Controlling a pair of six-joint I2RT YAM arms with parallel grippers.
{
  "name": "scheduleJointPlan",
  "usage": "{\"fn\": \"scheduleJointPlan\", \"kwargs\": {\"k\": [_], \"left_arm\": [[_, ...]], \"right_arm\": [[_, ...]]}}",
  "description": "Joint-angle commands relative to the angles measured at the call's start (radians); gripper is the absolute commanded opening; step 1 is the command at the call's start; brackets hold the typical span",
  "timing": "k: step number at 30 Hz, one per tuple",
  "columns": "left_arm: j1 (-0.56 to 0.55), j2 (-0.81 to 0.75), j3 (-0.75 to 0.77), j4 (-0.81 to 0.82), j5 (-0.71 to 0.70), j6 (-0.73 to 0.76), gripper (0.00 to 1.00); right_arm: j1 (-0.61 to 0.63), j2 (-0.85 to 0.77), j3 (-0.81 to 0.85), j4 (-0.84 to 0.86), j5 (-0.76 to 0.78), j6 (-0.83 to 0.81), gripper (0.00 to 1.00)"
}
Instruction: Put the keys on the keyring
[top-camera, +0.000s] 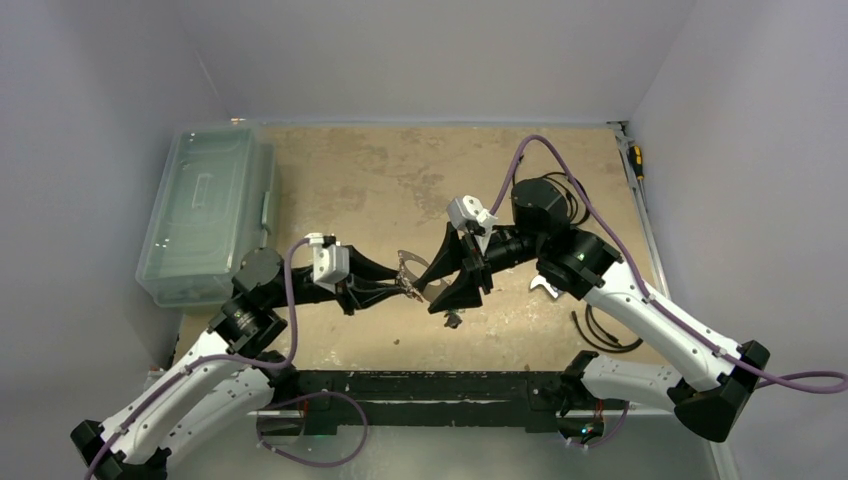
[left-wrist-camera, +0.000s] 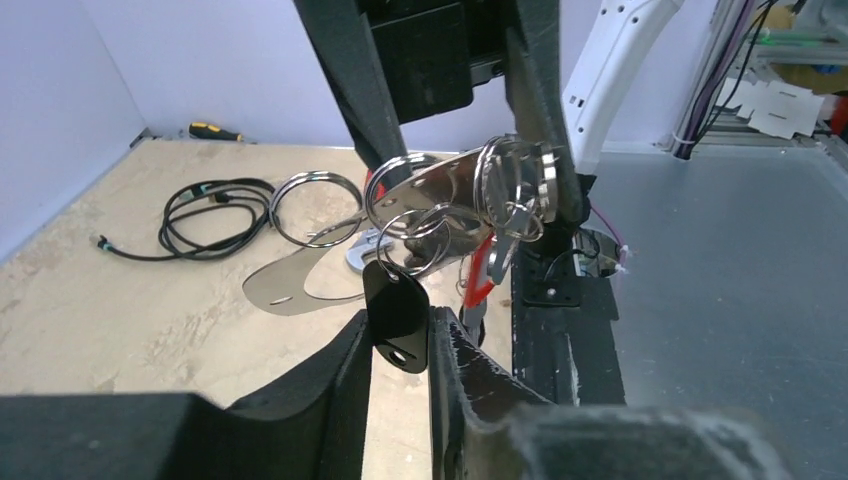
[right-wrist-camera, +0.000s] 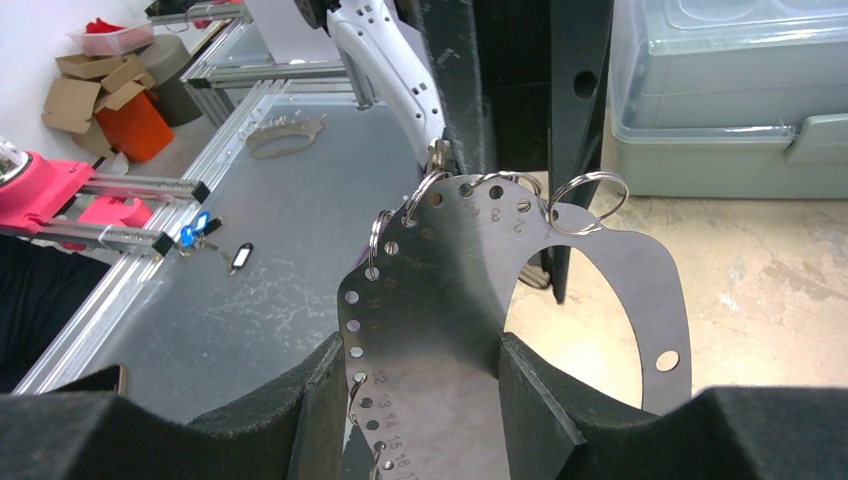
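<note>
While clamping the keyring in the right gripper, began pinching a seemingly threaded black tag in the left gripper; judged nearly done.

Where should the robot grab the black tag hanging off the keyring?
By its side edges, low down, coming from the left arm's side. The black tag hangs flat-on below the keyring, lower half free, and the left gripper is closing on it there.

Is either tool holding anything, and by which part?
Right tool grips the flat keyring by its hole-lined band. Left tool straddles a black tag hanging from it; grip unclear.
</note>
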Motion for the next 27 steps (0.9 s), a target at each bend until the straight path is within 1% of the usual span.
{"fn": "scheduleJointPlan", "kwargs": {"k": [1,2,6,12,19,21,22,23,25,26,27], "left_arm": [[0.002,0.029,0.034,0.045,-0.021,0.058,0.12],[0.001,0.029,0.031,0.053,-0.035,0.064,0.0],[0.001,0.004,0.018,0.045,-0.106,0.1,0.0],[0.001,-0.031,0.035,-0.058,-0.263,0.182,0.0],[0.001,-0.039,0.032,-0.061,-0.187,0.196,0.0],[0.001,-0.048,0.031,-0.053,-0.134,0.195,0.0],[0.001,-0.051,0.031,-0.045,-0.104,0.187,0.08],[0.002,-0.055,0.029,-0.037,-0.082,0.175,0.28],[0.001,-0.063,0.019,-0.01,-0.06,0.139,0.73],[0.001,-0.069,0.014,0.001,-0.055,0.125,0.87],[0.0,-0.076,0.007,0.015,-0.051,0.12,0.92]], "right_arm": [[0.002,-0.035,0.041,0.055,-0.026,0.01,0.0],[0.002,-0.036,0.038,0.055,-0.026,0.011,0.0],[0.002,-0.058,0.026,0.037,0.01,0.009,0.0],[0.002,-0.11,0.032,-0.047,0.077,-0.029,0.0],[0.002,-0.139,0.032,-0.068,0.119,-0.034,0.0],[0.002,-0.144,0.033,-0.066,0.135,-0.033,0.0],[0.002,-0.145,0.035,-0.066,0.137,-0.032,0.0],[0.002,-0.145,0.036,-0.065,0.14,-0.032,0.0],[0.002,-0.145,0.037,-0.062,0.146,-0.03,0.0],[0.002,-0.145,0.038,-0.057,0.147,-0.029,0.0],[0.002,-0.145,0.038,-0.053,0.149,-0.028,0.0]]}}
